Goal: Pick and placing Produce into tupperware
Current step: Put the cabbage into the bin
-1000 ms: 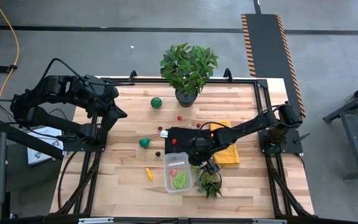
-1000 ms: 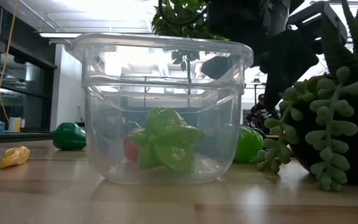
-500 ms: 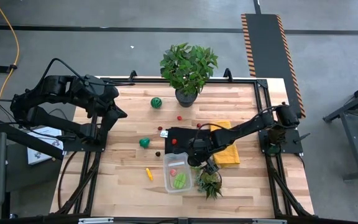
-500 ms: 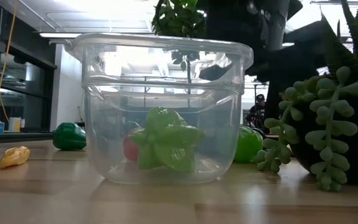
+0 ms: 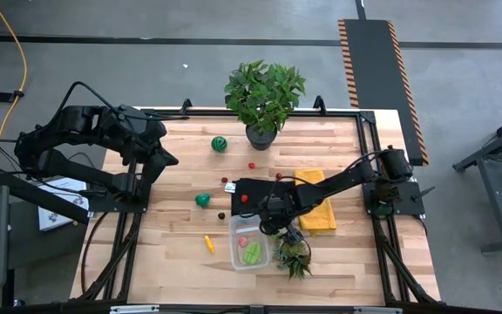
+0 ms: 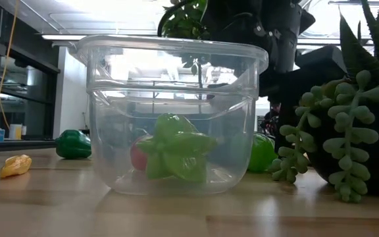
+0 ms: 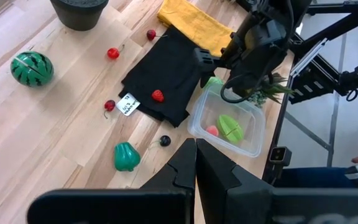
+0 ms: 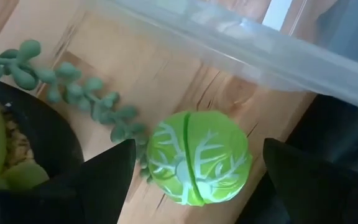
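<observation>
The clear tupperware [image 5: 249,242] stands near the table's near edge and holds a green star-shaped piece [image 6: 176,148] and a red piece [image 7: 212,130]. A green veined ball [image 8: 197,158] rests on the wood between the tupperware's right wall and the succulent. My right gripper [image 8: 197,155] is open over it, one finger on each side, with a gap at both. Loose produce lies to the left: a watermelon ball [image 5: 220,144], a green pepper [image 5: 202,200], a yellow piece [image 5: 208,243], cherries and a dark berry. My left gripper [image 5: 162,159] waits shut at the table's left edge.
The spiky succulent [image 5: 293,255] stands close to the right of the green ball. The black cloth [image 5: 255,194], with a strawberry on it, and the yellow cloth [image 5: 317,205] lie just beyond the tupperware. A large potted plant [image 5: 264,96] stands at the far edge.
My right gripper has come down a little, closing in on the tupperware's right wall and the green ball. The produce and the tupperware have stayed where they were.
</observation>
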Robot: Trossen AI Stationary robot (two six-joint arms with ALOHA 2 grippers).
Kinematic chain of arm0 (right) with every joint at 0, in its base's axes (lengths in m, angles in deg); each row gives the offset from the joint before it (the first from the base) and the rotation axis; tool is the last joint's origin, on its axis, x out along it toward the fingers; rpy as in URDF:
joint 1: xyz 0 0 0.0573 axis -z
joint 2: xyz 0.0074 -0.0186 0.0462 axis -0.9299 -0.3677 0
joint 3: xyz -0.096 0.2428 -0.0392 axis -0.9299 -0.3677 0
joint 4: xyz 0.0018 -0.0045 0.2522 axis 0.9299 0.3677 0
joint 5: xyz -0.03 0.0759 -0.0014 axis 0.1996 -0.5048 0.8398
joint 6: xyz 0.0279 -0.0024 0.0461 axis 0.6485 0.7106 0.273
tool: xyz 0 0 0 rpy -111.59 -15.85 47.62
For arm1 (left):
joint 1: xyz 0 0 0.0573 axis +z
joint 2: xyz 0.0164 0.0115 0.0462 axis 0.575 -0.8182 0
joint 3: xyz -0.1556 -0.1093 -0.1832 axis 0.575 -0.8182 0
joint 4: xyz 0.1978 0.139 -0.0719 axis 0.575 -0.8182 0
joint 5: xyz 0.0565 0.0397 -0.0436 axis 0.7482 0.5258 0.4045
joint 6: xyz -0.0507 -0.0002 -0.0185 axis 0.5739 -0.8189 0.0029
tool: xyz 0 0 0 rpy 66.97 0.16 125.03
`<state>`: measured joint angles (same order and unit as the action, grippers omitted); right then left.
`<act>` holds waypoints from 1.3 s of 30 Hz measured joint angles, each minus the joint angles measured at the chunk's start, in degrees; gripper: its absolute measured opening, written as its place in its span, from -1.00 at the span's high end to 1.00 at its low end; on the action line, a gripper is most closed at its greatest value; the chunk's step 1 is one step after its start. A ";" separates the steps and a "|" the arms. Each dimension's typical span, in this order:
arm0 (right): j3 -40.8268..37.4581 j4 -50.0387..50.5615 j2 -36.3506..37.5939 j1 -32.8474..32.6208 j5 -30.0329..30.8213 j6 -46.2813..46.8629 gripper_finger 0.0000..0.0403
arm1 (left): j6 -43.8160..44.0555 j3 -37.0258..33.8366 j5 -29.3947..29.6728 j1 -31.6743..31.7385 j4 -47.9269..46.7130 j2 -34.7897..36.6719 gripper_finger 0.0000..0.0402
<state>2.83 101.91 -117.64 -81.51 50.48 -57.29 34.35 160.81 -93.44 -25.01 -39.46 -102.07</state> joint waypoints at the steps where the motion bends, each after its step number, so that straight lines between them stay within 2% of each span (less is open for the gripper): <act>1: 0.00 0.00 -0.09 0.00 0.02 0.00 -0.71 | 0.00 0.00 0.00 0.00 0.00 0.01 1.00; 12: 0.00 -0.22 -0.11 -0.02 0.53 -0.02 -0.69 | -0.08 0.00 0.01 0.01 -0.05 0.00 1.00; 26: -0.01 -0.20 -0.20 -0.04 0.85 0.19 -0.37 | -0.17 0.00 0.00 0.00 -0.37 0.01 1.00; 39: 0.00 -0.28 -0.18 -0.04 2.35 2.79 -0.23 | -0.21 0.00 0.00 0.00 -0.35 0.01 1.00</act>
<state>2.83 101.63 -117.82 -81.55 52.84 -54.49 34.14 160.81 -93.43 -25.01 -39.81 -102.06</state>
